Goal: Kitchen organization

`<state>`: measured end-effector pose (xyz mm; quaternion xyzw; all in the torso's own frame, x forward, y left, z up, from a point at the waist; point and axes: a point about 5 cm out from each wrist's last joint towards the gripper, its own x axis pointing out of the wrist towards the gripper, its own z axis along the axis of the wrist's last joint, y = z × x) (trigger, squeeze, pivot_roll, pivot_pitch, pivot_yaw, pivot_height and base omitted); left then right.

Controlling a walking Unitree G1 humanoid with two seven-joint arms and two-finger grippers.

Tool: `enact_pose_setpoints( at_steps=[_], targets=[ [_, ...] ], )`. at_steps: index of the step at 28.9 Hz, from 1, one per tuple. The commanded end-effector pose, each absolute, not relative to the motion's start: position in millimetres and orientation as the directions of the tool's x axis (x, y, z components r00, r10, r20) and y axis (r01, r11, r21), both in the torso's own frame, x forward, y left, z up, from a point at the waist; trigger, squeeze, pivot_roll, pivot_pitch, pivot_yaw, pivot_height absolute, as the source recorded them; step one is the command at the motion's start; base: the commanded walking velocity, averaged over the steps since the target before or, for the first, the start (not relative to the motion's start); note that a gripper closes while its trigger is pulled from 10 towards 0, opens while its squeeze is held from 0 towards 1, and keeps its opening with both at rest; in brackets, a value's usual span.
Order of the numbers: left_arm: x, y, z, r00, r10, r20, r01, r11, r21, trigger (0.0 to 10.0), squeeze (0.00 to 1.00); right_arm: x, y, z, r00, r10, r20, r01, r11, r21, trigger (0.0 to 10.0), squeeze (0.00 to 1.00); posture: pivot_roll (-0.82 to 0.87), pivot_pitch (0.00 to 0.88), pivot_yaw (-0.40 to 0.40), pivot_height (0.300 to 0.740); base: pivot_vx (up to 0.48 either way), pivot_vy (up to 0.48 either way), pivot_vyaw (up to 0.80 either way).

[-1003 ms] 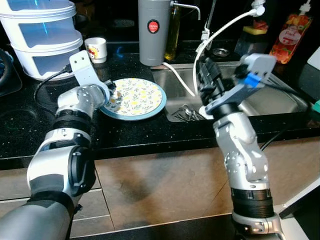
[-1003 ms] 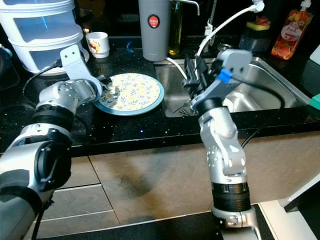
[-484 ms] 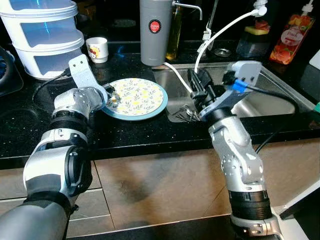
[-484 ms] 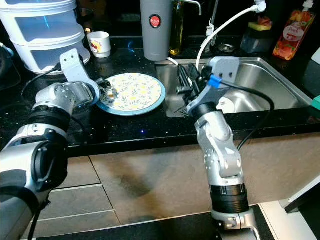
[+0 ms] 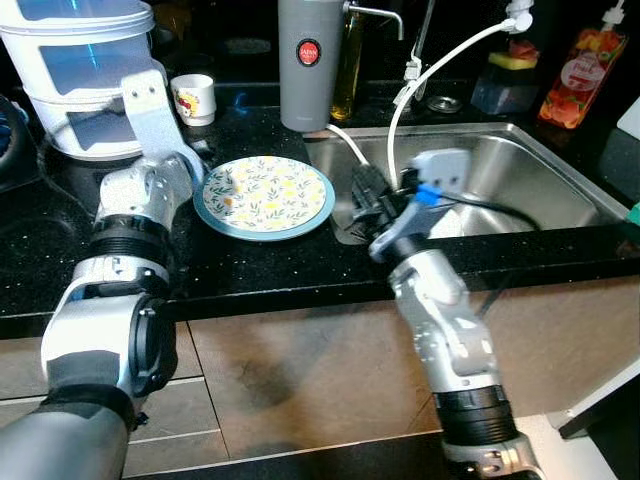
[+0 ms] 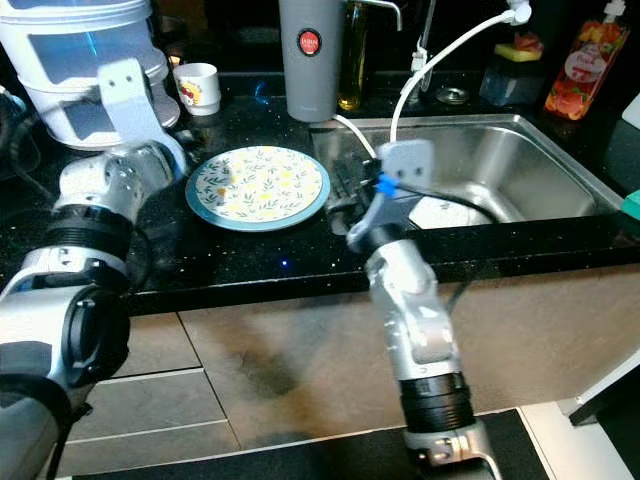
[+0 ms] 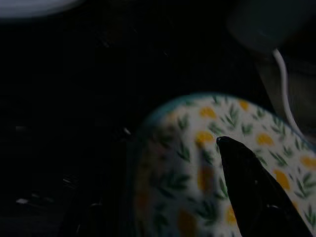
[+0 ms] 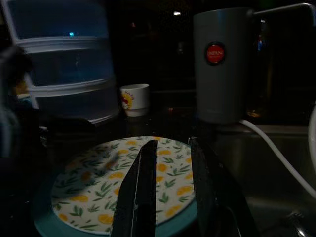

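Two pincers flanking plate

Plate top bare — grey flask, cup crowd behind.

— what stands beyond the right pincer?
— a grey flask, and left of it a small white cup and stacked clear tubs.
— the red bottle?
— well apart to the pincer's right, past the sink.
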<state>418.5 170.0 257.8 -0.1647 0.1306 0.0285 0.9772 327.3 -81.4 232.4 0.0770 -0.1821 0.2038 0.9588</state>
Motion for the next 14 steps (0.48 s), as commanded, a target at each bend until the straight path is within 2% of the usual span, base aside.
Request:
enact_pose_setpoints(
  at_steps=[1,14],
  targets=[
    [418.3,163.9,249.4,0.957,-0.034,-0.287,-0.072,0.934,-0.351,10.0,0.00,328.4,-77.2,231.9,0.844,0.375,0.384,-0.426,0.903,0.056,10.0,0.00,0.04,0.000,-0.018,0.740,0.000,0.000,0.00],
    [415.9,164.5,229.4,0.927,-0.088,-0.363,-0.085,0.896,-0.435,10.0,0.00,330.0,-82.3,231.6,0.846,0.358,0.395,-0.410,0.911,0.052,10.0,0.00,0.04,0.000,-0.018,0.740,0.000,0.000,0.00]
  ],
)
